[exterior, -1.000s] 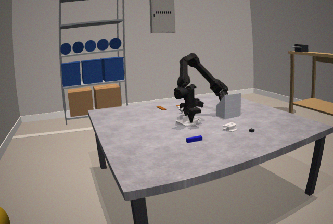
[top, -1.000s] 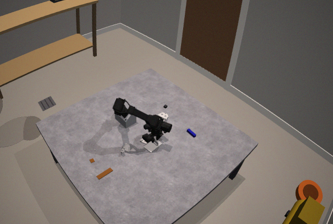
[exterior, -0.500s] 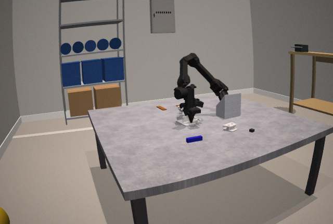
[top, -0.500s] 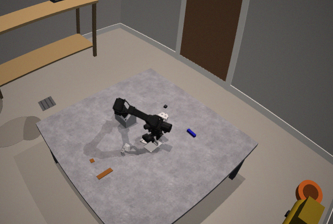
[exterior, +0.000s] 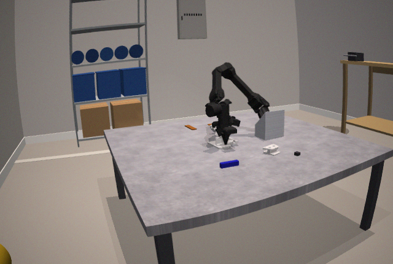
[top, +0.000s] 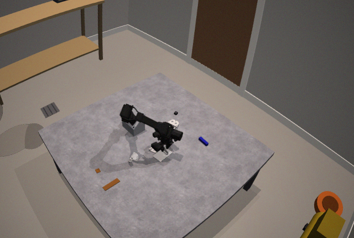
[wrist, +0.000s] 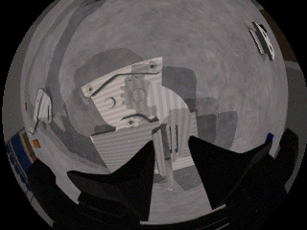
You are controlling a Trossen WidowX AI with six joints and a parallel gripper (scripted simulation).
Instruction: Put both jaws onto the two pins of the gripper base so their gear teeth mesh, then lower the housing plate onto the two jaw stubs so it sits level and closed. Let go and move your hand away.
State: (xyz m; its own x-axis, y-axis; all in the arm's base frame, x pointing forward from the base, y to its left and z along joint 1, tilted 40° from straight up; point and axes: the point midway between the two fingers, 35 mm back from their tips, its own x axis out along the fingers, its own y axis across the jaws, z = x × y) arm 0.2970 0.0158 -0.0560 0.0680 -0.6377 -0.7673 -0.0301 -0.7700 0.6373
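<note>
The white gripper base (top: 161, 156) (wrist: 107, 149) lies flat on the table under my hand. My gripper (wrist: 172, 142) (exterior: 225, 143) points down over it and is shut on one white jaw (wrist: 168, 103). The jaw's gear end lies over the base where one pin stands; I cannot tell whether it is seated on that pin. The other pin (wrist: 110, 102) shows bare beside the gear. The second jaw (top: 133, 156) (wrist: 43, 106) lies on the table apart from the base. The housing plate (top: 173, 122) (exterior: 271, 148) (wrist: 264, 40) stands on the table away from the base.
A blue bar (top: 203, 141) (exterior: 229, 164) and a small black cube (top: 175, 113) (exterior: 296, 153) lie on the table. An orange strip (top: 111, 184) (exterior: 190, 127) and a small orange piece (top: 97, 170) lie on another side. A grey block (exterior: 274, 124) stands by the arm's base.
</note>
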